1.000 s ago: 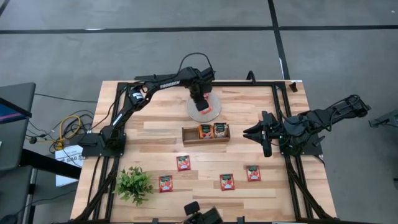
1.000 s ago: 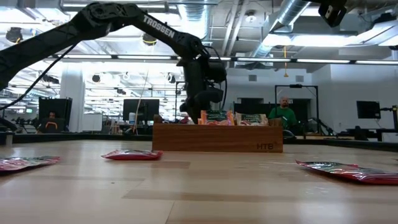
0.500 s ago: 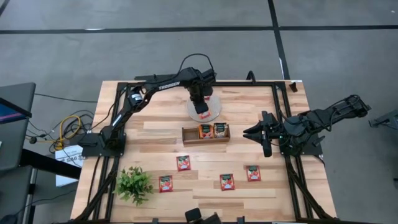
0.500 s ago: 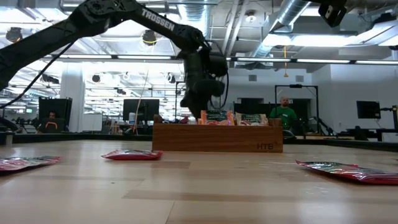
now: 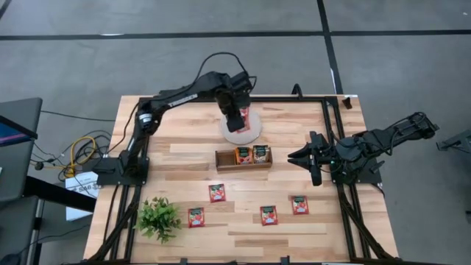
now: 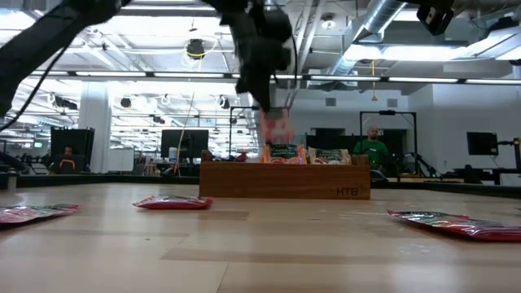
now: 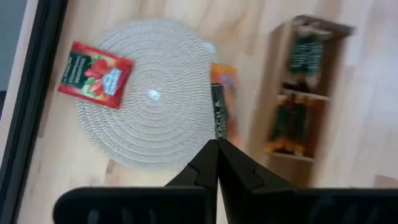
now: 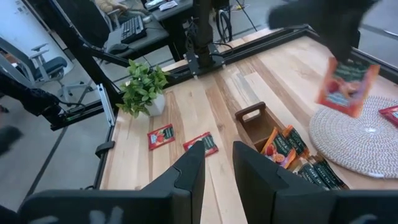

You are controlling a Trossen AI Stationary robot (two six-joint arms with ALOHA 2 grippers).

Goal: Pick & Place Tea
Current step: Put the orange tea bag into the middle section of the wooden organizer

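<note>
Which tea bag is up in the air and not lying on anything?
The orange tea bag pinched in the left gripper, hanging above the round mat. Another lies flat on the mat, four on the table, and the rest stand in the wooden tray.

You get bright, even light from overhead ceiling strips, visible in the low view, and only soft shadows on the tabletop (image 5: 294,125). The raised sachet (image 6: 277,128) smears with motion blur, as does the tray (image 7: 298,93) in the left wrist view. Near sachets (image 6: 456,224) sit soft.

Red-orange tea sachets (image 5: 216,193), pale woven mat (image 5: 232,134).
</note>
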